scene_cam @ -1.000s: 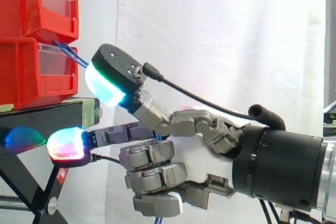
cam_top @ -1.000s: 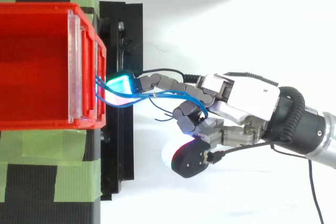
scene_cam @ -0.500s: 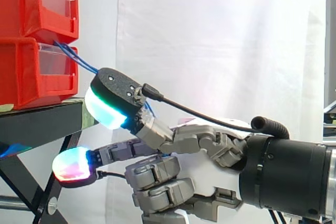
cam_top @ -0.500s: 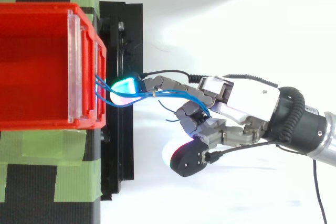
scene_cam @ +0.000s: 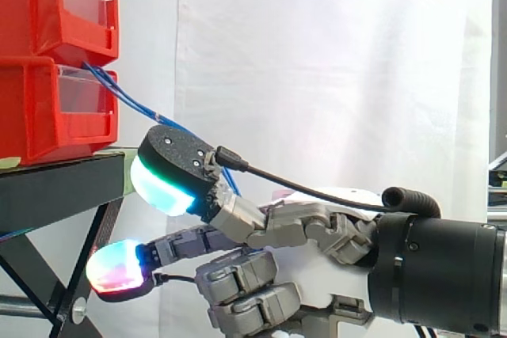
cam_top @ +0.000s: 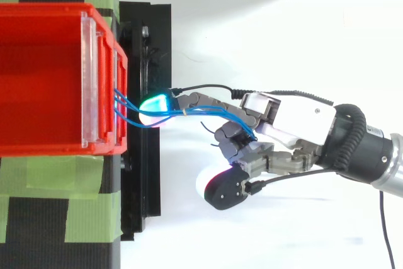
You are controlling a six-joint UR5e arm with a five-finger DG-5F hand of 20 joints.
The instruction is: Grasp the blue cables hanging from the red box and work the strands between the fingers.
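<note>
Thin blue cables [scene_cam: 127, 100] come out of the lower red bin [scene_cam: 47, 116] and slope down to the right into my hand [scene_cam: 317, 227]. In the top view the strands [cam_top: 123, 106] leave the bin's front lip [cam_top: 119, 74], run along an outstretched finger [cam_top: 208, 102] and end among the curled fingers [cam_top: 236, 140]. The hand [cam_top: 296, 121] is shut on the cables, just right of the bin and lower than it. Its big thumb pad [scene_cam: 162, 184] glows cyan-green, and a stretched finger's pad [scene_cam: 119, 271] glows red and blue beneath the stand's edge.
A second red bin [scene_cam: 55, 5] is stacked on the lower one. Both rest on a black stand [scene_cam: 63, 184] with slanted legs, wrapped with green tape [cam_top: 94, 174]. A white curtain hangs behind, and a white surface lies to the right in the top view.
The hand has dropped and drawn slightly away from the bin. More of the blue cables now shows, stretched straighter between bin and fingers.
</note>
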